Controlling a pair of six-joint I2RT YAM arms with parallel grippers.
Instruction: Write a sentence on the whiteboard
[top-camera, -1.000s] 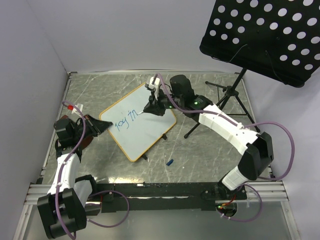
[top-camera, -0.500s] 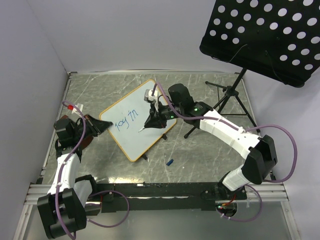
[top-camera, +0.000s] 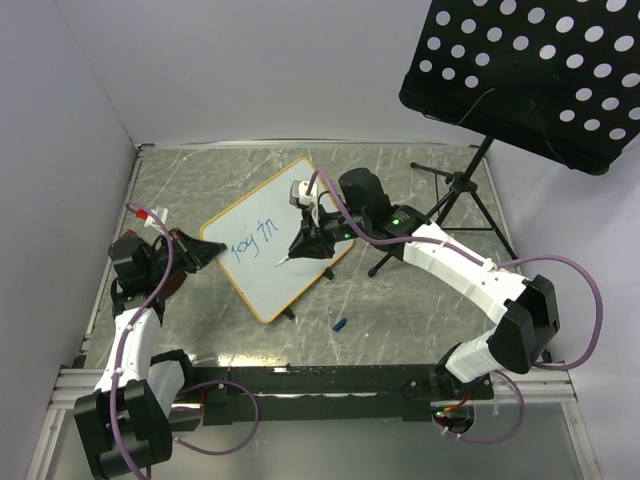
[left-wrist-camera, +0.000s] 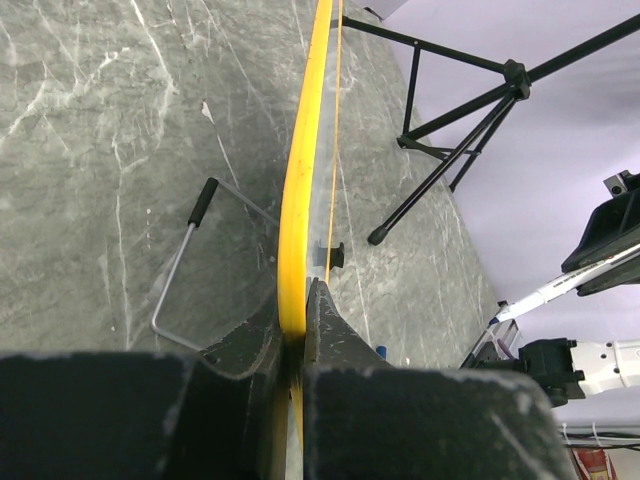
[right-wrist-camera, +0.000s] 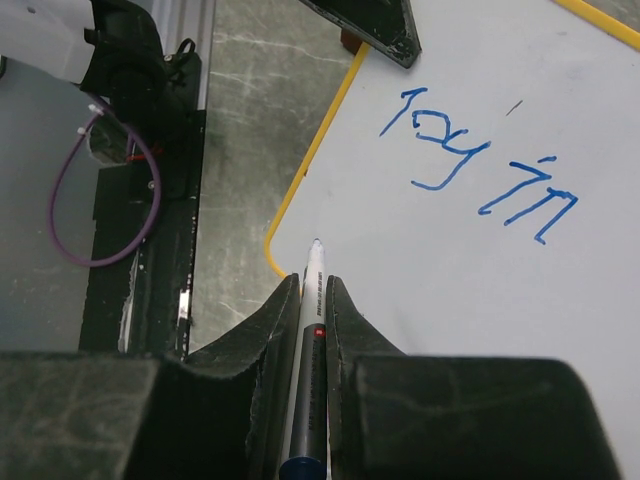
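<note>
Currently the left tool (left-wrist-camera: 295, 325) pinches the yellow rim of the whiteboard (top-camera: 270, 280), likely to steady it, mid-table (top-camera: 420, 300) toward the left edge. The right tool (right-wrist-camera: 312, 283) pinches a marker (right-wrist-camera: 316, 262), tip below the blue words (right-wrist-camera: 480, 165) "joy in", seemingly ready for a second line.

Left wrist view: whiteboard (left-wrist-camera: 293, 230) edge-on — writing face hidden; right wrist view: marker (right-wrist-camera: 314, 300) rear cut off at bottom edge.

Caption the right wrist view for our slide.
Right gripper holds a marker over the whiteboard, beside blue words "joy in".
</note>
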